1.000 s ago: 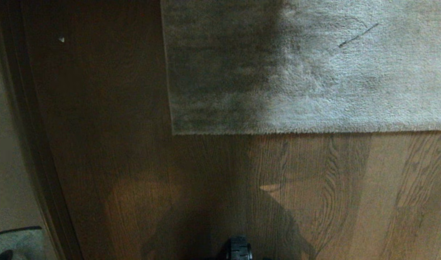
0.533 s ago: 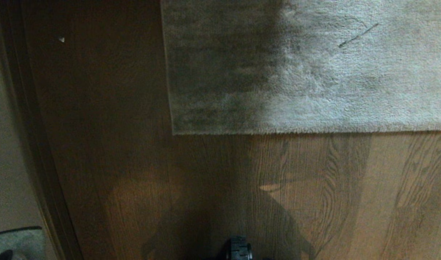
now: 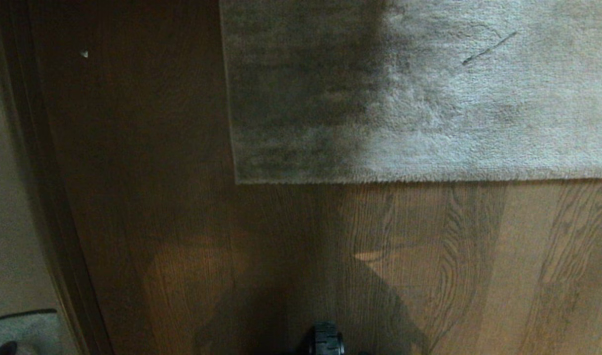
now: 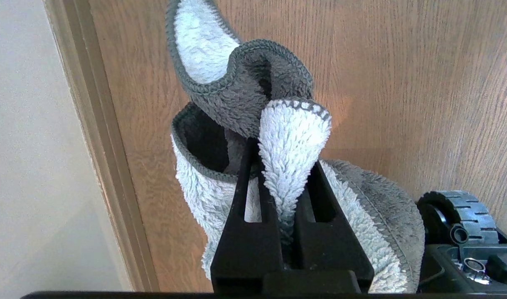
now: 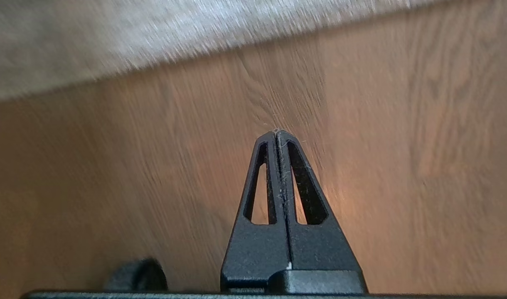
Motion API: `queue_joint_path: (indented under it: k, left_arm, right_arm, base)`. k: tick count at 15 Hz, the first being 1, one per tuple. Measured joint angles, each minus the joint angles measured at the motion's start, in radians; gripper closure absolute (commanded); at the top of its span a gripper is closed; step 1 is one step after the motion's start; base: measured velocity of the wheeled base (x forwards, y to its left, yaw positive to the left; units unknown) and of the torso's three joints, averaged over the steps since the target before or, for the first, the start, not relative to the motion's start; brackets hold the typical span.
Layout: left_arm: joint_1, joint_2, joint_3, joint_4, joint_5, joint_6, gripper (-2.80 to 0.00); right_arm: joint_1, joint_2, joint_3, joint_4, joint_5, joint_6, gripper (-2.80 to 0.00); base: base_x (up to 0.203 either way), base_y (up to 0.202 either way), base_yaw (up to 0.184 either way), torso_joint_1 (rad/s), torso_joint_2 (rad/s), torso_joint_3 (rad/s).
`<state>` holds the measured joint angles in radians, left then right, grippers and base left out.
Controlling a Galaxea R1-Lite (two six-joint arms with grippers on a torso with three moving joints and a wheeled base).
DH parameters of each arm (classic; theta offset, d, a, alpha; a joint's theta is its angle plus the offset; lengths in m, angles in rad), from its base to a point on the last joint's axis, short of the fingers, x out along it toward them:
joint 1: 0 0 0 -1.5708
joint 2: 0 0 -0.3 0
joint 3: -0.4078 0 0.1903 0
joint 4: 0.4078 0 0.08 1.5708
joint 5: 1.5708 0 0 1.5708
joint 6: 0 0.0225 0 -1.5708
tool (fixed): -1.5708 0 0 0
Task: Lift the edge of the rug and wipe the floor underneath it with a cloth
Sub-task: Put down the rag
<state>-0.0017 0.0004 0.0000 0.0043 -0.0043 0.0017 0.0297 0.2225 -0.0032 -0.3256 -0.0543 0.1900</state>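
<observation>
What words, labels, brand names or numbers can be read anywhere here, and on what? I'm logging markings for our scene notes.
None. No readable text on the rug, the floor, the cloth held in the left gripper, the right gripper or the black wheel.

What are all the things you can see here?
rug: one, grey-beige, flat on the floor, its corner near the middle of the head view
floor: one, brown wood planks, in front of and left of the rug
door frame: one, dark strip, far left
white speck: one, on the floor left of the rug
dark streak: one, on the rug
cloth: one, fluffy white and dark grey, pinched in the left claw
wheel: one, black, beside the cloth
left claw: one, black, shut on the cloth
right claw: one, black, shut and empty, above the floor near the rug
</observation>
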Motion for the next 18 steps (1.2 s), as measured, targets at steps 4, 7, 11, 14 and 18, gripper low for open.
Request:
queue_joint_path:
  k: [4, 7, 11, 14, 18]
  left_arm:
    - [0.0, 0.0, 0.0, 0.0, 0.0, 0.0, 0.0]
    - [0.0, 0.0, 0.0, 0.0, 0.0, 0.0, 0.0]
    - [0.0, 0.0, 0.0, 0.0, 0.0, 0.0, 0.0]
    - [0.0, 0.0, 0.0, 0.0, 0.0, 0.0, 0.0]
    - [0.0, 0.0, 0.0, 0.0, -0.001, 0.0, 0.0]
  right_arm:
    - [-0.021, -0.161, -0.002, 0.261, -0.016, -0.064, 0.0]
    - [-0.025, -0.207, -0.003, 0.303, -0.016, -0.065, 0.0]
    - [-0.025, -0.223, -0.004, 0.305, -0.014, -0.065, 0.0]
    - [-0.025, -0.225, -0.004, 0.302, -0.017, -0.072, 0.0]
    - [-0.025, -0.226, 0.0, 0.322, 0.019, -0.199, 0.0]
  base:
    - [0.0, 0.0, 0.0, 0.0, 0.0, 0.0]
    - [0.0, 0.0, 0.0, 0.0, 0.0, 0.0]
    - [0.0, 0.0, 0.0, 0.0, 0.0, 0.0]
    - [0.0, 0.0, 0.0, 0.0, 0.0, 0.0]
    - [0.0, 0.0, 0.0, 0.0, 0.0, 0.0]
